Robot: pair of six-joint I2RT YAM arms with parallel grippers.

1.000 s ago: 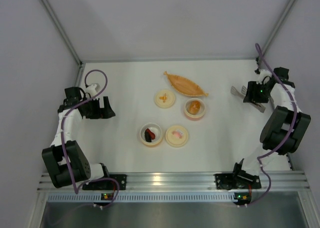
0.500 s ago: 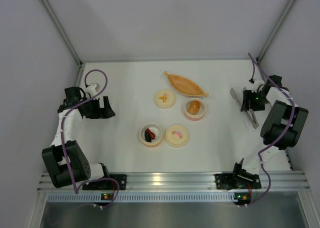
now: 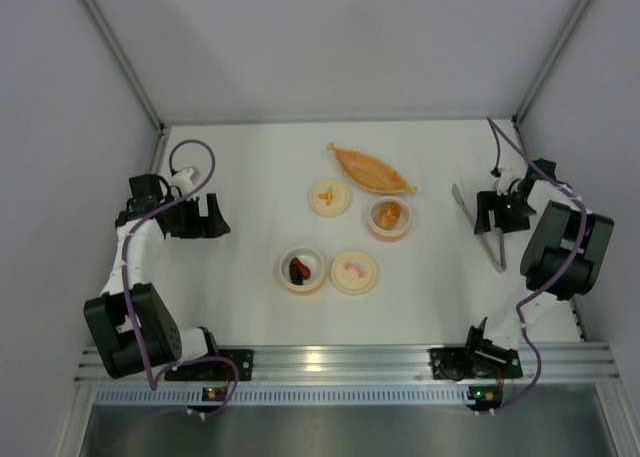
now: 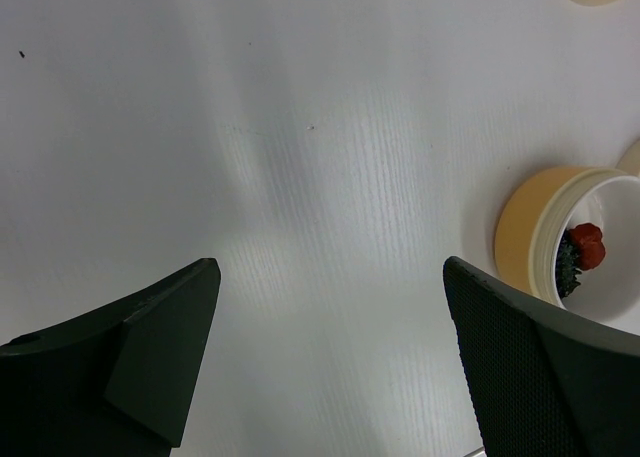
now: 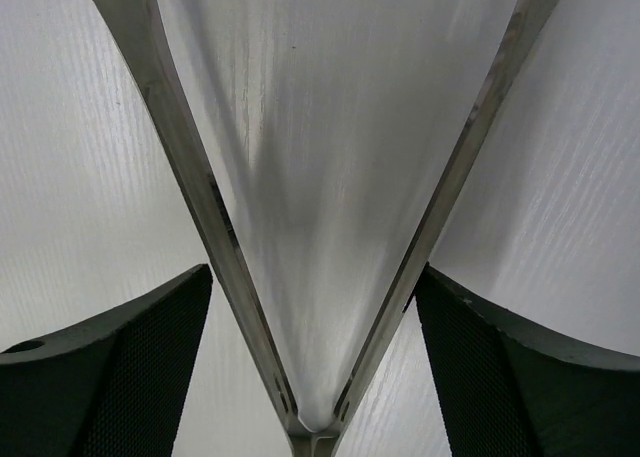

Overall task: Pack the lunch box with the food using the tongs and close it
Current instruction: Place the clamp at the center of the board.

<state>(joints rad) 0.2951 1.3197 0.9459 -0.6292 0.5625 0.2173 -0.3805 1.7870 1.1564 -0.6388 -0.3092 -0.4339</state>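
Right pincer (image 5: pixel 312 272) astride the tongs (image 5: pixel 203 207), one finger against each arm; its jaws have widened and the tongs sprung apart; both have swung toward the food (image 3: pixel 301 268), well apart across the desk (image 3: pixel 240 177); tongs apparently being set down, letting go likely next.

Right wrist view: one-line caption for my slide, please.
Grey V-shaped tongs over the white table, hinge nearest the camera, flanked by the right gripper with jaws apart; grip unclear.

My left arm (image 3: pixel 119 262) and right arm (image 3: pixel 563 249): white links, chunky black joints. Purple cables (image 3: pixel 212 165) loop along both. My fingers (image 4: pixel 540 367): black, finely meshed.
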